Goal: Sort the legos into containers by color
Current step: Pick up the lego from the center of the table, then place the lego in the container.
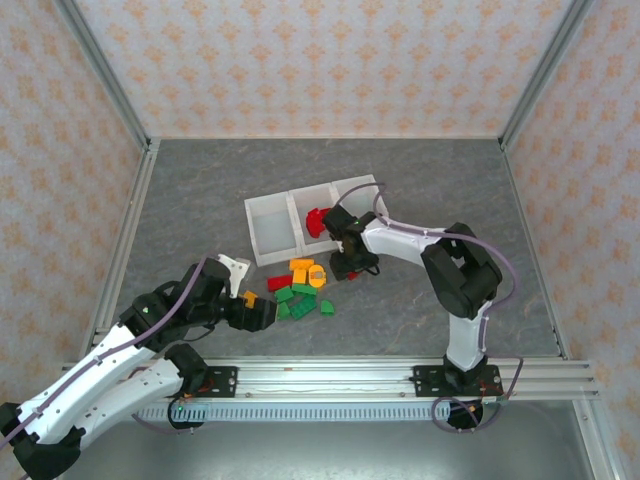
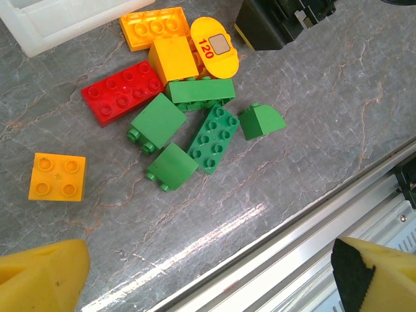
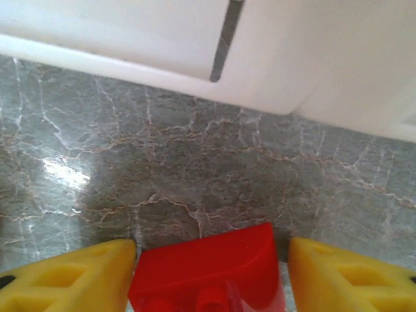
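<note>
Grey tabletop [image 1: 420, 310]: right gripper [image 3: 212, 252] straddles red lego [image 3: 208, 276], apparently unclamped; left gripper [image 2: 209, 253] apart.

The table [image 2: 312, 130] is looking like grey marbled stone, smooth and polished, and it is throwing back a bright streak of light. The bricks [image 2: 214, 138] are shining as hard, smooth plastic, red, green and orange-yellow alike. The bins [image 1: 270, 232] are showing as milky, half-clear plastic with a soft sheen. The rail [image 2: 338, 214] is gleaming as brushed bare metal. The fingers [image 2: 39, 273] are looking like matt yellow plastic, faintly grainy, one wearing a rough black pad [image 2: 351, 273]. The walls [image 1: 330, 60] are looking papered and dull.
</note>
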